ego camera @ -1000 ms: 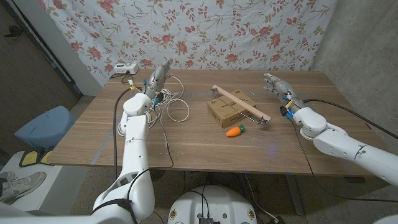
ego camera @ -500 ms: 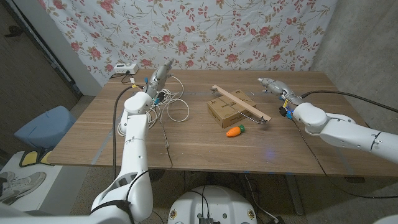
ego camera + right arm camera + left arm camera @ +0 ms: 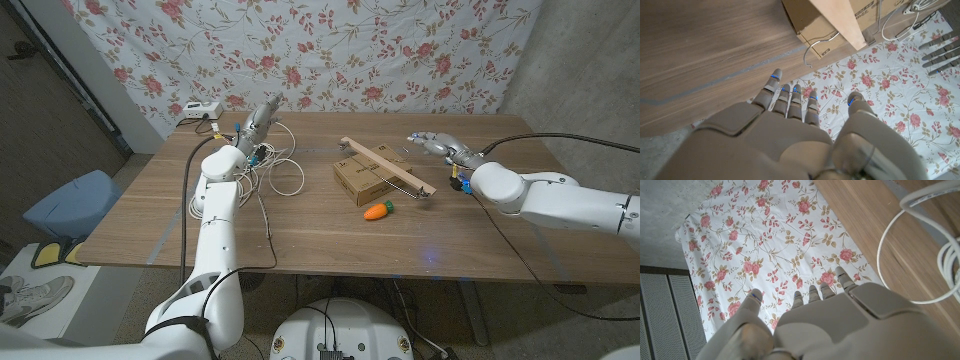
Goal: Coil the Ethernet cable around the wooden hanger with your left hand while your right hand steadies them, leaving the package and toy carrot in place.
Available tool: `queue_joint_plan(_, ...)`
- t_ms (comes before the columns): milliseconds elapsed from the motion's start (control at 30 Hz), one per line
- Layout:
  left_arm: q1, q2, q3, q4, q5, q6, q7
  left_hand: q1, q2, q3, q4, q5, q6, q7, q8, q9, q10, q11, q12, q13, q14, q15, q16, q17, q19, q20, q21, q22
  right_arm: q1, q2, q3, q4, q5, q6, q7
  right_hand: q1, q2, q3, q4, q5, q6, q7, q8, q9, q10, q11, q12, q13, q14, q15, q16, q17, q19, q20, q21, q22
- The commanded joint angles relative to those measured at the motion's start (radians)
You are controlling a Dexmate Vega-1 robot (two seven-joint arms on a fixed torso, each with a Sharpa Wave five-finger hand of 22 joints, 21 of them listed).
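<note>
The white Ethernet cable (image 3: 278, 165) lies in loose loops at the table's back left; a loop of the cable (image 3: 920, 255) also shows in the left wrist view. My left hand (image 3: 257, 121) hangs well above those loops with its fingers stretched out, holding nothing. The wooden hanger (image 3: 386, 166) rests slanted across the cardboard package (image 3: 358, 181), with the toy carrot (image 3: 378, 210) just in front. My right hand (image 3: 432, 142) hovers behind the hanger's right end, fingers apart and empty. In the right wrist view the hanger (image 3: 839, 20), its metal hook (image 3: 814, 49) and the package (image 3: 807, 22) lie beyond my hand (image 3: 790, 125).
A white power box (image 3: 197, 110) sits at the back left corner of the table (image 3: 320, 250). A thin dark cable (image 3: 266, 220) runs from the coil toward the front edge. A floral cloth hangs behind the table.
My right hand has swung left, toward the hanger's right end, with its fingers now pointing left. My left hand has stayed over the cable.
</note>
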Motion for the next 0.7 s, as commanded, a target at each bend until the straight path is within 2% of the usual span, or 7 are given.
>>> queue_joint_plan(33, 0.008, -0.001, -0.001, -0.001, -0.019, -0.017, -0.014, 0.009, 0.004, 0.000, -0.007, 0.003, 0.006, -0.004, 0.003, 0.003, 0.003, -0.001, 0.000, 0.004, 0.006, 0.000, -0.002, 0.003, 0.005, 0.001, -0.004, 0.003, 0.202, -0.071, -0.201, -0.230, -0.045, -0.278, -0.030, 0.005, -0.009, -0.001, -0.008, -0.006, 0.003, 0.002, 0.006, 0.003, 0.012, -0.003, 0.006, 0.005, 0.010, -0.002, 0.006, 0.000, 0.010, -0.004, -0.002, 0.004)
queue_joint_plan(67, 0.011, -0.002, 0.000, -0.004, -0.021, -0.019, -0.017, 0.009, 0.004, 0.000, -0.007, 0.003, 0.007, -0.004, 0.003, 0.003, 0.004, -0.001, 0.000, 0.004, 0.006, 0.000, -0.002, 0.003, 0.005, 0.001, -0.004, 0.003, 0.221, -0.068, -0.211, -0.258, -0.050, -0.345, -0.019, 0.005, -0.010, -0.001, -0.009, -0.006, 0.002, 0.003, 0.006, 0.003, 0.011, -0.003, 0.006, 0.005, 0.010, -0.003, 0.006, 0.000, 0.011, -0.004, -0.002, 0.004)
queue_joint_plan(133, 0.014, -0.004, 0.000, -0.006, -0.023, -0.021, -0.016, 0.009, 0.004, 0.000, -0.007, 0.003, 0.007, -0.004, 0.003, 0.003, 0.004, -0.002, 0.000, 0.004, 0.006, 0.000, -0.002, 0.003, 0.005, 0.001, -0.005, 0.003, 0.249, -0.061, -0.227, -0.281, -0.046, -0.419, -0.001, 0.006, -0.012, -0.002, -0.010, -0.006, 0.000, 0.003, 0.005, 0.003, 0.010, -0.005, 0.005, 0.005, 0.011, -0.004, 0.006, 0.000, 0.012, -0.004, -0.002, 0.004)
queue_joint_plan(300, 0.022, -0.007, 0.002, -0.015, -0.028, -0.025, -0.017, 0.008, 0.004, 0.000, -0.007, 0.003, 0.007, -0.004, 0.002, 0.003, 0.003, -0.001, -0.001, 0.004, 0.006, 0.000, -0.002, 0.003, 0.006, 0.002, -0.006, 0.003, 0.293, -0.048, -0.258, -0.311, -0.034, -0.534, 0.021, 0.000, -0.033, -0.015, -0.016, -0.009, 0.012, 0.008, 0.010, 0.004, 0.027, -0.003, 0.011, 0.006, 0.050, -0.016, 0.020, 0.003, 0.037, -0.001, 0.000, 0.004)
queue_joint_plan(467, 0.033, -0.011, 0.005, -0.033, -0.029, -0.022, -0.015, 0.008, 0.004, -0.001, -0.007, 0.002, 0.008, -0.004, 0.002, 0.003, 0.003, 0.000, -0.001, 0.004, 0.006, 0.000, -0.002, 0.003, 0.006, 0.002, -0.007, 0.003, 0.325, -0.041, -0.281, -0.335, -0.026, -0.615, 0.046, -0.002, -0.038, -0.019, -0.017, -0.010, 0.015, 0.010, 0.010, 0.005, 0.033, -0.001, 0.013, 0.006, 0.053, -0.018, 0.021, 0.004, 0.041, -0.001, 0.000, 0.004)
queue_joint_plan(700, 0.046, -0.016, 0.011, -0.051, -0.033, -0.018, -0.012, 0.008, 0.004, -0.002, -0.008, 0.002, 0.009, -0.003, 0.001, 0.003, 0.005, 0.002, -0.001, 0.004, 0.007, 0.001, -0.002, 0.003, 0.007, 0.003, -0.009, 0.003, 0.350, -0.042, -0.306, -0.340, -0.020, -0.635, 0.074, 0.000, -0.038, -0.022, -0.020, -0.005, 0.049, 0.027, 0.020, 0.006, 0.078, 0.008, 0.027, 0.009, 0.097, -0.029, 0.034, 0.007, 0.074, -0.007, 0.002, 0.005)
